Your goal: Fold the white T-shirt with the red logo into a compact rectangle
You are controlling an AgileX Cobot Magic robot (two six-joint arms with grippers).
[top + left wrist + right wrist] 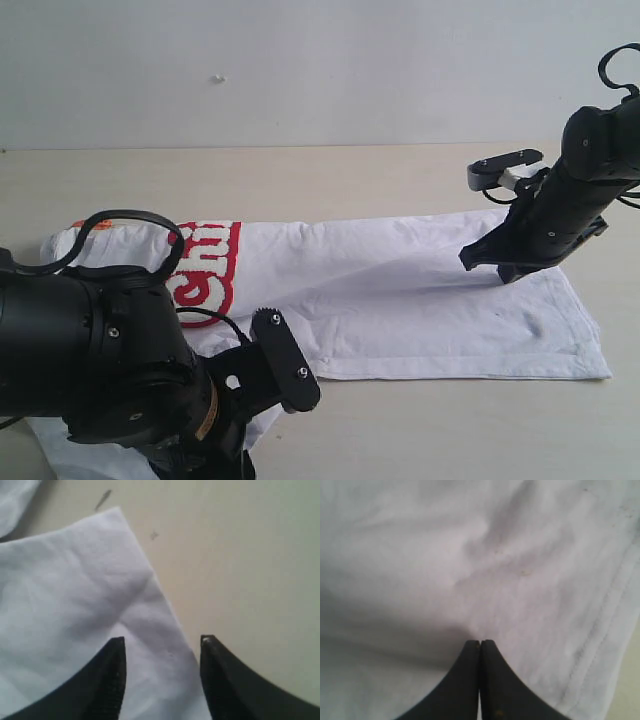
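Hiding part of the red logo [212, 262]: the left arm [80, 350].

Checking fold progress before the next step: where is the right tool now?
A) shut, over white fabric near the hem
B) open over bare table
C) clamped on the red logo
A: the right tool has its tips together above the white T-shirt, beside the stitched hem.
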